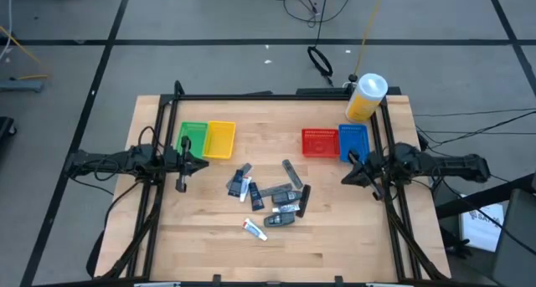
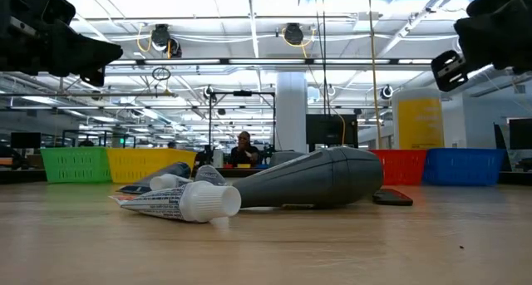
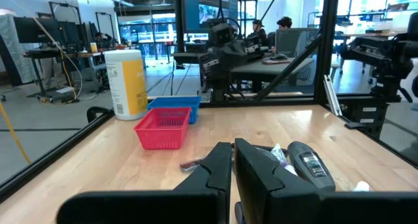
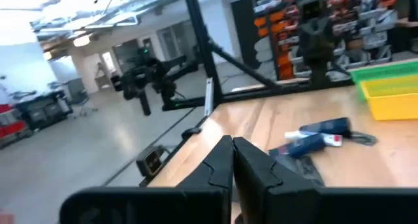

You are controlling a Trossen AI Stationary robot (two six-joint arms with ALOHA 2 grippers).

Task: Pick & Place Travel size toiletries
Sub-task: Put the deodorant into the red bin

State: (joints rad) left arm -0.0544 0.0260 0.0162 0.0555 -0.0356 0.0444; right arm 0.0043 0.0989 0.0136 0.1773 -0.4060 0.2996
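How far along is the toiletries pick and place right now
Nothing looks done: the travel size toiletries all lie loose mid-table, and the green basket, yellow basket, red basket and blue basket look empty. Nothing is in hand: the left gripper and right gripper are shut, empty, at the table's sides. All picking remains.

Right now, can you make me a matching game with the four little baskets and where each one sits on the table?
Things:
1. green basket
2. yellow basket
3. red basket
4. blue basket

Places:
A. next to the big yellow jar
B. furthest left
C. just left of the blue one
D. just right of the green one

Pairs: 1-B, 2-D, 3-C, 4-A
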